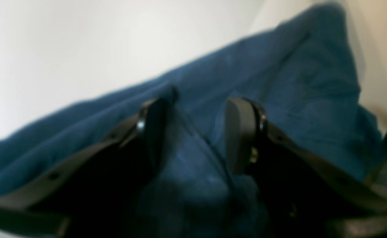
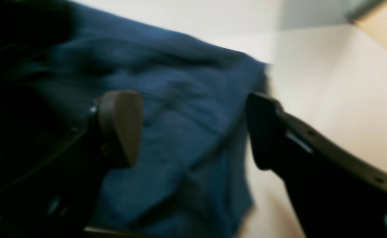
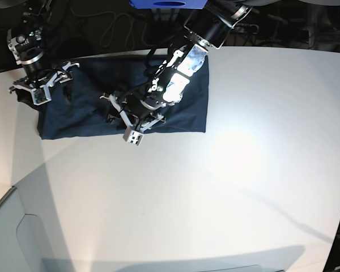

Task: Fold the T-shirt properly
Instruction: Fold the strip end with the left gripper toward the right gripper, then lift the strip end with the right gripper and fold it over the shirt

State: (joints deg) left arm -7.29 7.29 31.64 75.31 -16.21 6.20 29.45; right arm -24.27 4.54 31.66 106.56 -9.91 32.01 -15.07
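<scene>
Navy cotton T-shirt (image 3: 85, 107) lies spread on the white bench (image 3: 243, 170) at its far edge, long axis running side to side. Left pincer (image 3: 135, 120), jaws spread and holding nothing, hangs over the near hem about mid-garment. Right pincer (image 3: 41, 85), likewise spread and empty, sits at the end of the cloth on the base view's left, so each arm has its own stretch of fabric directly beneath.
</scene>
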